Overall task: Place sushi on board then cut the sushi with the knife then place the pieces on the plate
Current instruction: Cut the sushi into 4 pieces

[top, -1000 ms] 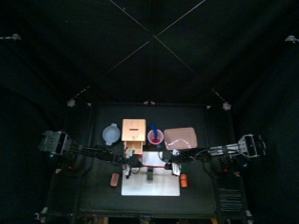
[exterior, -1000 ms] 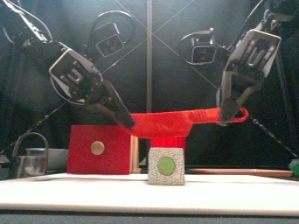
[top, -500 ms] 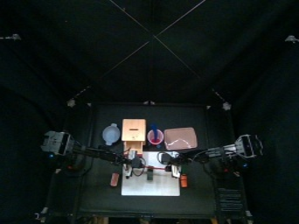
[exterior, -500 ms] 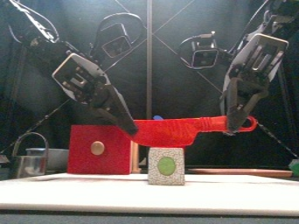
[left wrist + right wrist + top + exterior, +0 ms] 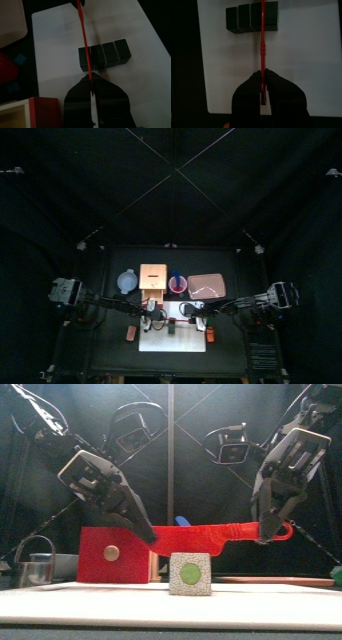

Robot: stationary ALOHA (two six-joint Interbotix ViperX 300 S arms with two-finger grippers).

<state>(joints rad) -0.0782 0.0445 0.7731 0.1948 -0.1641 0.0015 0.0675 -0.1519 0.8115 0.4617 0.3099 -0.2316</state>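
Observation:
A dark green sushi roll (image 5: 189, 575) stands on the white board (image 5: 80, 592); its blocks sit together (image 5: 105, 54) (image 5: 251, 16). A red toy knife (image 5: 207, 536) hangs level just above it, held at both ends. My left gripper (image 5: 144, 534) is shut on the blade's tip (image 5: 83, 35). My right gripper (image 5: 274, 524) is shut on the handle (image 5: 260, 47). In both wrist views the blade runs across the roll, over one of the seams between blocks. The pink plate (image 5: 207, 285) lies behind the board on the right.
Behind the board stand the wooden box with its red drawer front (image 5: 112, 554), the blue-grey bowl (image 5: 126, 281) and the red cup (image 5: 178, 284) with a blue knife. A metal cutter (image 5: 38, 564) is at the far left. Small orange things (image 5: 131, 332) (image 5: 209, 335) flank the board.
Both grippers have lowered the red knife a little toward the sushi roll, and the blade has come more level. The roll has not moved.

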